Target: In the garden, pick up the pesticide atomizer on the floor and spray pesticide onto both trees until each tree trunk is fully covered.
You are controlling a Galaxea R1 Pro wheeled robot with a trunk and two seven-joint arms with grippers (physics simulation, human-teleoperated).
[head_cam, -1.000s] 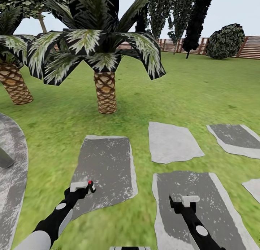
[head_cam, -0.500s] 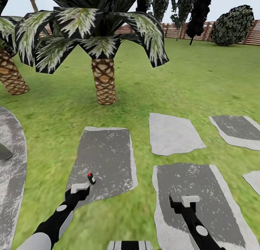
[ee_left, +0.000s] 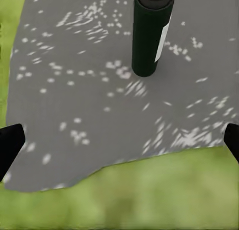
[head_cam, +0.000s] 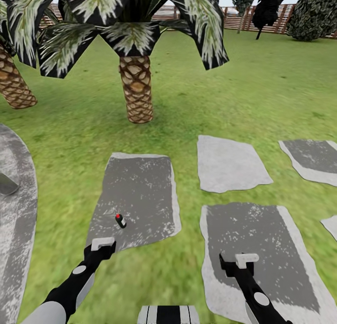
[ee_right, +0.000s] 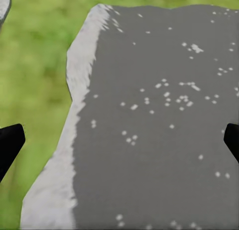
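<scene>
The atomizer [head_cam: 120, 220] stands upright on a grey slab [head_cam: 140, 183], just beyond the left claw [head_cam: 102, 244], which is released and empty. Lower that claw straight over the can, centre it, then clench. The right claw [head_cam: 246, 258] is released too.

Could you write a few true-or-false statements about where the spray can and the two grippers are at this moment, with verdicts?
1. The pesticide atomizer stands upright on a grey paving stone. True.
2. The left gripper is shut on the atomizer. False: its fingers are spread wide and the can stands apart, ahead of them.
3. The right gripper hangs over another paving stone, holding nothing. True.
4. The atomizer lies tipped over in the grass. False: it is upright on stone.
5. A palm trunk rises from the lawn beyond the stones. True.
</scene>
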